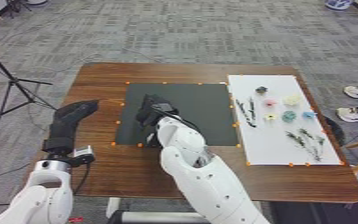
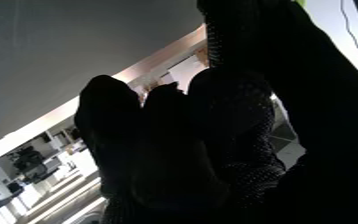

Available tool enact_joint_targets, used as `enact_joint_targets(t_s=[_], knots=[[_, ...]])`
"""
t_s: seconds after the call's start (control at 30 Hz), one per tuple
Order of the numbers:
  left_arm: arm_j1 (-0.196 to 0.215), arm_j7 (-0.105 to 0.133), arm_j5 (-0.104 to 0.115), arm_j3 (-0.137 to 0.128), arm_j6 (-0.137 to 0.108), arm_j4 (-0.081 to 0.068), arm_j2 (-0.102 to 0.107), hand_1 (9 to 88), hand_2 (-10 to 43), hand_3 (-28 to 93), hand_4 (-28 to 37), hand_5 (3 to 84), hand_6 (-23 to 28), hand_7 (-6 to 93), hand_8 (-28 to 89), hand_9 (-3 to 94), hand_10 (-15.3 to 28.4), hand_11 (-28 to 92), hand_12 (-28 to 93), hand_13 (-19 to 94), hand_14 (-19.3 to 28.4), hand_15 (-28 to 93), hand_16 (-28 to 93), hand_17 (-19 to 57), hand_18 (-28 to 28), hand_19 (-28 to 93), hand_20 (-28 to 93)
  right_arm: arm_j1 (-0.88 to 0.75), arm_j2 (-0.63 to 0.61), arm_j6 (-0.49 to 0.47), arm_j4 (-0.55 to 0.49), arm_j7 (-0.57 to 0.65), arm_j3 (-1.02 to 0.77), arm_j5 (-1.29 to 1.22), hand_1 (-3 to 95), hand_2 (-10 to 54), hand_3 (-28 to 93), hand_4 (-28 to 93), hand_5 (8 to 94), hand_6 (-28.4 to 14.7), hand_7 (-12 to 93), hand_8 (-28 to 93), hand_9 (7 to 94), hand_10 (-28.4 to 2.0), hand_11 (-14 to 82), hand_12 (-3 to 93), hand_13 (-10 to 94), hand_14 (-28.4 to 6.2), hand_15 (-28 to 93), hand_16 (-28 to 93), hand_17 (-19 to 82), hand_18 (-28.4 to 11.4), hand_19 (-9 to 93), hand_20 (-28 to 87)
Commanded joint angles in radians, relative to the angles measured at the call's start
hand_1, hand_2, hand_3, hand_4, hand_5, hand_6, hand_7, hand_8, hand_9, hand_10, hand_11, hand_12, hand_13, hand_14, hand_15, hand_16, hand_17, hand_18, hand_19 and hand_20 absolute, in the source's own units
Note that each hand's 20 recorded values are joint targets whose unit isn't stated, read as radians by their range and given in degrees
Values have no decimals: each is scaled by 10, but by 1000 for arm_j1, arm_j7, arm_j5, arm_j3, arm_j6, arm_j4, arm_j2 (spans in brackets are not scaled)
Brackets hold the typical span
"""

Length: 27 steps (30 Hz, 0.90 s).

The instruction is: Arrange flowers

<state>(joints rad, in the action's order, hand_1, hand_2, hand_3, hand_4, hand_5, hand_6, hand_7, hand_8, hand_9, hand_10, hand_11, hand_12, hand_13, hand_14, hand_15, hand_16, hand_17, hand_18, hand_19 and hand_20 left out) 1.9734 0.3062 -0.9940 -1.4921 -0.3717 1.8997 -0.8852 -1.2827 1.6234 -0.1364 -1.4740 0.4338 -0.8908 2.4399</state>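
Black-gloved left hand (image 1: pixel 71 114) hung raised, fingers partly bent; right hand (image 1: pixel 147 114), over the dark mat (image 1: pixel 206 95), had indeterminable grip.

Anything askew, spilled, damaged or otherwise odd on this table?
Nothing stands out. The cream flower, teal flower and green sprigs lie spread out on the white mat, beside the black mat. I see no spill or breakage, and both mats look flat.

Black tripod (image 1: pixel 13 79) on grey patterned carpet (image 1: pixel 202 35), left of brown wooden worktop (image 1: pixel 109 175). Blue-and-white rounded object (image 1: pixel 338 4) on carpet, beyond worktop's far right corner.
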Motion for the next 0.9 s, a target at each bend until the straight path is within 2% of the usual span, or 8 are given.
enact_joint_targets(t_s=[0.03,0.3,0.43,0.57,0.63,0.77,0.83,0.9], knots=[[1,0,4,0,8,2,-7,262,8,724,-194,533,28,206,-76,498,132,229,148,381,149,173,12,86,85,47,173,-3,11,12,-3,6,-5,-18,437,-95,646,-86,855,11,319,211,937,-57,566,312,937,-29,766,358,636,-217,932,636],[-1,-4,-3,2,2,2,-12,262,6,725,-193,531,28,208,-76,498,132,228,149,380,149,173,13,85,86,48,172,-9,17,5,-1,-4,-20,-18,353,-95,683,-89,856,1,284,141,937,-61,562,307,937,-33,762,358,638,-220,932,637],[0,-2,8,3,-10,0,-12,263,-2,723,-188,528,28,206,-77,495,130,227,148,373,148,167,13,82,84,45,170,-10,13,2,-2,-6,-19,-20,314,-95,698,-84,860,-4,304,-54,937,-63,556,310,937,-34,758,362,637,-220,932,635],[15,5,22,-5,-26,1,-18,255,-7,709,-197,516,31,189,-77,486,127,210,139,359,142,149,9,79,78,33,165,-11,11,-9,-4,-20,-23,-13,306,-95,691,-83,857,-4,305,-64,937,-65,552,311,937,-35,756,363,635,-221,932,637],[44,10,44,-26,-39,-1,-23,250,-5,706,-203,506,30,184,-76,480,126,201,134,351,138,140,8,79,75,30,164,-7,-3,-38,-21,-45,-24,-8,304,-95,690,-83,856,-5,302,-66,937,-66,548,313,937,-37,752,364,633,-221,932,635],[130,15,130,-84,-110,0,-23,229,5,714,-224,500,31,176,-77,469,126,181,122,334,128,106,4,74,63,19,159,37,-86,-75,-88,-83,16,-72,268,-60,680,-85,801,-17,286,-70,911,-101,446,325,910,-50,644,392,544,-246,931,528],[165,11,142,-112,-123,-3,-32,227,10,715,-230,500,32,170,-77,468,128,176,118,331,126,99,5,73,60,17,158,39,-122,-101,-132,-93,16,-109,251,-34,674,-87,777,-23,277,-72,883,-116,423,324,871,-72,617,392,483,-260,919,482],[180,0,140,-121,-138,-18,-29,226,16,717,-234,498,32,166,-77,466,128,173,116,327,124,95,4,73,57,17,157,36,-163,-109,-177,-82,21,-154,239,-14,669,-88,756,-29,270,-72,847,-135,401,316,815,-106,604,385,415,-274,875,474]])
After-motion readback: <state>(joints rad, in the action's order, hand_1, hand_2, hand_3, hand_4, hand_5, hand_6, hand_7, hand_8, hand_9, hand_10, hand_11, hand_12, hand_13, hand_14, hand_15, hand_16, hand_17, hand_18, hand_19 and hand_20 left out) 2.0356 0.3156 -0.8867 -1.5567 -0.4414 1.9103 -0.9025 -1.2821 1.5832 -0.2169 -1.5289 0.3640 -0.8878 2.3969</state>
